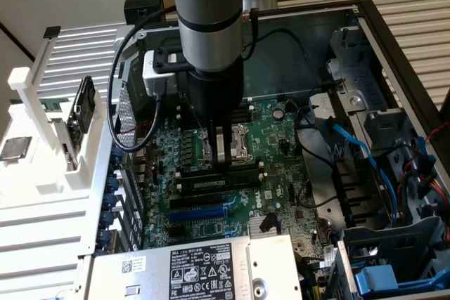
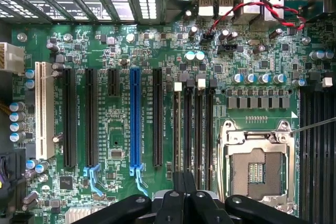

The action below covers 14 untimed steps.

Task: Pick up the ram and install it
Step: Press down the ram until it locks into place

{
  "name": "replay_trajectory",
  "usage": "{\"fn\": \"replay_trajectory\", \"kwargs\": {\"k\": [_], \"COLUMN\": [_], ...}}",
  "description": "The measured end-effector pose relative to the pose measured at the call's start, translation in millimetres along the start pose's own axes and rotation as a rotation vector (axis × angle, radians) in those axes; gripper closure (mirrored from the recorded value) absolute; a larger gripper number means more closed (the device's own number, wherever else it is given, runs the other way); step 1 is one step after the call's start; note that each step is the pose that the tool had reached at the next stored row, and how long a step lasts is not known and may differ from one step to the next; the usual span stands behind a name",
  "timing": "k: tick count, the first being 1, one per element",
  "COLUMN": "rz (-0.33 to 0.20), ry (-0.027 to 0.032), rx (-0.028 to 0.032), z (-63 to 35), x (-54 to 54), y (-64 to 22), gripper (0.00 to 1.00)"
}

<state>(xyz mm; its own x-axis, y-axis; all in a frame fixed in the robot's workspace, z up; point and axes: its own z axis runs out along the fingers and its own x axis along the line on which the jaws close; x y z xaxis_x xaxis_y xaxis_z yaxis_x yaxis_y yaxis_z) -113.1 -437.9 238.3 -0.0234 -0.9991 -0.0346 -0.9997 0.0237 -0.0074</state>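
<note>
1. On the bench, an open computer case lies on its side, with a white parts rack at the exterior view's left.
2. The arm reaches straight down into it.
3. The green motherboard has a blue slot and a bare processor socket.
4. The gripper hangs over the black memory slots, its fingers pressed together (nothing shows clearly between them).
5. The ram seems to be the thin strip in the slot farthest from the socket, in line with the fingers; I cannot tell whether it is seated.
</note>
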Motion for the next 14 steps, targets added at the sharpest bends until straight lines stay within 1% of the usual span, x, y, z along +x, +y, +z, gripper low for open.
{"fn": "replay_trajectory", "kwargs": {"k": [1, 14], "rz": [0.0, 0.0], "ry": [-0.0001, -0.0002], "rx": [0.0001, 0.0], "z": [-2.4, -2.6], "x": [-0.1, 0.1], "y": [0.2, 6.7], "gripper": [0.89, 0.89]}}
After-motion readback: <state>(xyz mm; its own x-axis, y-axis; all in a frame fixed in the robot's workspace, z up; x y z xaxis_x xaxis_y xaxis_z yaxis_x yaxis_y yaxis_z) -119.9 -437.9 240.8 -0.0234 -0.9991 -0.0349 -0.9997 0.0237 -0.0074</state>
